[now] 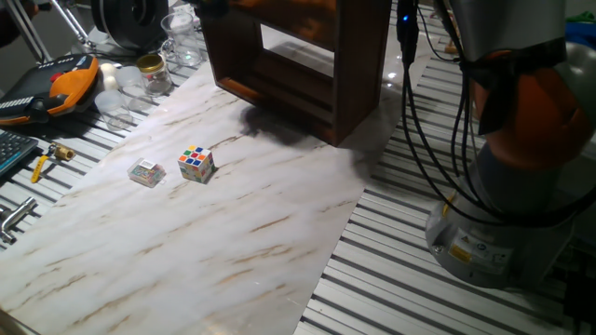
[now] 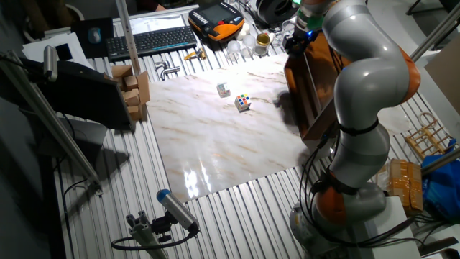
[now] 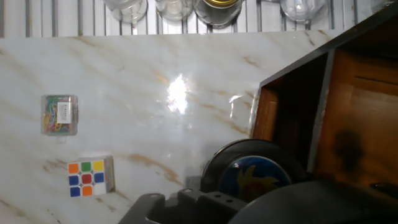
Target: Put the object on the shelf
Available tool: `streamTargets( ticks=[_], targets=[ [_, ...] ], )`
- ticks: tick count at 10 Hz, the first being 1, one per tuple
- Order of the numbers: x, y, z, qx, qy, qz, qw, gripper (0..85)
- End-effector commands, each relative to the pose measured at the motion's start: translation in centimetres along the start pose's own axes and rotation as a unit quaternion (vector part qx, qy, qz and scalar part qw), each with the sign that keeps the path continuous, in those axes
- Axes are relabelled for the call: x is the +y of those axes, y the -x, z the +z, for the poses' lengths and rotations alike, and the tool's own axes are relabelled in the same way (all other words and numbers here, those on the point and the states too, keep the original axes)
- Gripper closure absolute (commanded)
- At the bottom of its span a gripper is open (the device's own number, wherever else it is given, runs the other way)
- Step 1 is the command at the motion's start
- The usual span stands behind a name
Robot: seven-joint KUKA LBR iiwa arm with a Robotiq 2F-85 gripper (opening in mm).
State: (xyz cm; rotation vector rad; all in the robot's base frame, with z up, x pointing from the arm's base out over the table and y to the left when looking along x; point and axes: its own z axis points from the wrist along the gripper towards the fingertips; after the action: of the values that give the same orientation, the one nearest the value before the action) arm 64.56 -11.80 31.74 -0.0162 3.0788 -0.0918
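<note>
1. In the hand view the object [image 3: 255, 177], a flat round black disc with a blue, yellow and orange emblem, sits at about 5 o'clock in the frame, right against the dark body of the gripper [image 3: 205, 202].
2. The fingertips are not clearly visible in any view, but the gripper is clamped on the disc.
3. The disc is just beside the outer left edge of the shelf [image 3: 339, 99], whose dark brown boards fill the hand view from 1 to 4 o'clock.
4. In one fixed view the shelf [image 1: 298, 65] stands at 12 o'clock on the marbled counter [image 1: 186, 242]; the disc cannot be seen there.
5. The Rubik's cube [image 1: 196, 164] lies on the counter at about 9 o'clock, with the small clear box [image 1: 146, 172] just beside it, farther towards 9 o'clock.
6. In the other fixed view the grey arm [image 2: 359, 79] reaches over the shelf [image 2: 309, 93] at 2 o'clock; the gripper itself is hard to make out there.
7. Glass jars [image 1: 154, 74] stand beyond the counter's edge at 10 o'clock in one fixed view.
</note>
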Motion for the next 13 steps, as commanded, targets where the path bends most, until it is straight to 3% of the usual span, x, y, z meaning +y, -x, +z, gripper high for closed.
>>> streamTargets(
  ticks=[1,8,10,13],
  targets=[
    [-0.7,-0.1,-0.1,-0.002,0.001,-0.002,1.0000,85.0],
    [-5.9,-0.3,0.3,-0.006,0.014,-0.014,0.9998,85.0],
    [-6.7,-0.4,0.5,-0.007,0.017,-0.015,0.9997,85.0],
    [-7.3,0.3,0.2,-0.007,0.013,-0.018,0.9997,85.0]
  ],
)
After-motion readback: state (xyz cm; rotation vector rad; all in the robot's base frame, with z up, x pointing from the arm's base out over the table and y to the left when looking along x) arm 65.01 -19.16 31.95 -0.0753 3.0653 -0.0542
